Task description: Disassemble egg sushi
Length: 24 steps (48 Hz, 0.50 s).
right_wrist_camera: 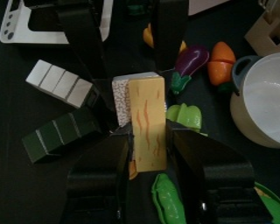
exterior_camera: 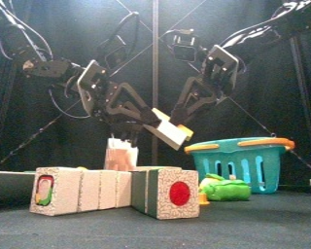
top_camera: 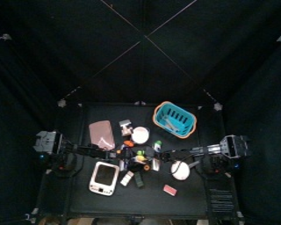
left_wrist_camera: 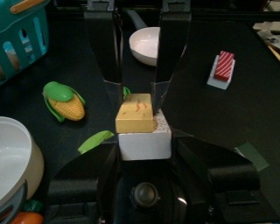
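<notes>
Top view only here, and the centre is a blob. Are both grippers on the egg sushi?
Observer: Yes. The left wrist view shows the left gripper clamping the white rice block, with the yellow egg on top.
Operator: And the right?
Observer: In the right wrist view, the right gripper has its jaws on the sides of the egg.
Operator: Lifted or resting?
Observer: Lifted. The front view has it in the air, above the sushi roll pieces. As far as I can tell, the egg is not yet off the rice block.
</notes>
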Tool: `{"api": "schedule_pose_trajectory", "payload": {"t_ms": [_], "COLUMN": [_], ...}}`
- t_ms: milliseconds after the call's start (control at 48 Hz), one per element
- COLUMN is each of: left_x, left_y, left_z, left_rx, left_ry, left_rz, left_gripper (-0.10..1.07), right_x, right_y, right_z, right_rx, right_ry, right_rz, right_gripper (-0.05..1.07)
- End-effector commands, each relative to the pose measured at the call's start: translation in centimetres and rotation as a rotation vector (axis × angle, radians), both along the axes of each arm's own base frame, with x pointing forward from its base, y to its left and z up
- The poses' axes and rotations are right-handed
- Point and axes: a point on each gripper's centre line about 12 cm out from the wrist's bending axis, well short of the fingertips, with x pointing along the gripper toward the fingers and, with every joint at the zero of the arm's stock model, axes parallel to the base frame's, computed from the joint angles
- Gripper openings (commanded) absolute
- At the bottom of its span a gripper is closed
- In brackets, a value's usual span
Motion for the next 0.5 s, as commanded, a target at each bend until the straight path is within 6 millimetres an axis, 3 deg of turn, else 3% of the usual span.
{"api": "schedule_pose_trajectory", "payload": {"t_ms": [0, 479], "left_x": [0.3, -0.4], "left_y": [0.1, 0.2], "left_z": [1.3, 0.6], "left_rx": [-0.003, -0.014], "left_ry": [-0.049, -0.028], "left_rz": [0.005, 0.019], "left_gripper": [0.43, 0.43], "right_x": [0.0, -1.0], "right_y": [-0.2, -0.2], "right_z": [1.3, 1.3], "right_rx": [0.002, 0.024], "right_ry": [-0.039, -0.037], "right_rz": [-0.005, -0.02], "right_gripper": [0.54, 0.5]}}
